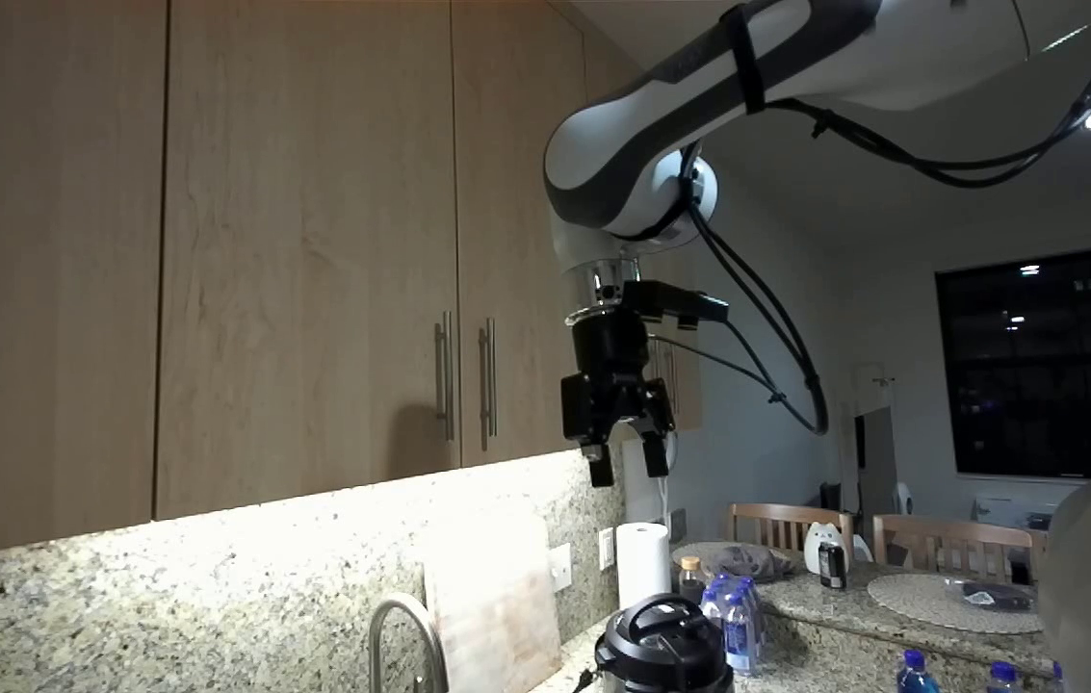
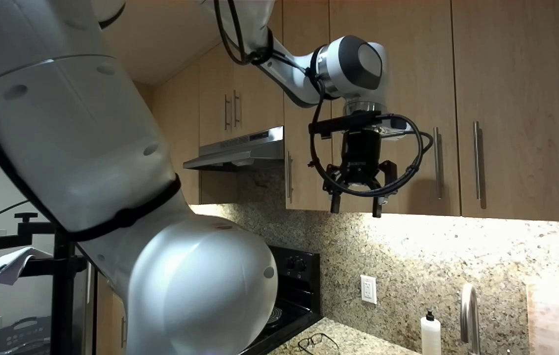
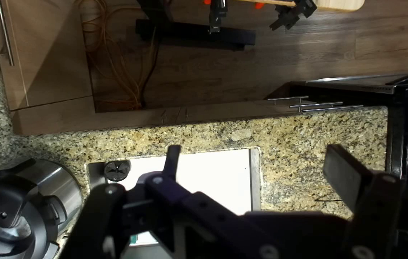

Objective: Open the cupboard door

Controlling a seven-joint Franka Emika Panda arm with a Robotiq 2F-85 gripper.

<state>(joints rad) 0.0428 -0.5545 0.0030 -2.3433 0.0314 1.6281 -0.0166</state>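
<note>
The cupboard door (image 1: 314,221) (image 2: 417,69) is a tall light-brown panel, flush with its neighbours. Its slim silver bar handle (image 1: 449,377) (image 2: 438,162) runs vertically near the lower right edge. My gripper (image 1: 629,469) (image 2: 356,207) points straight down around the level of the door's bottom edge, apart from the handle. Its black fingers (image 3: 346,172) are spread wide with nothing between them. In an exterior view the arm and gripper cover part of the door. The wrist view looks down on counter and sink, with the door out of view.
The matching door (image 1: 518,192) has its handle (image 1: 491,377) close beside. Below are a pressure cooker (image 1: 665,645), a tap (image 1: 402,616), a cutting board (image 1: 492,597), a soap bottle (image 2: 430,335) and the sink (image 3: 256,180). A range hood (image 2: 240,150) juts out over the stove.
</note>
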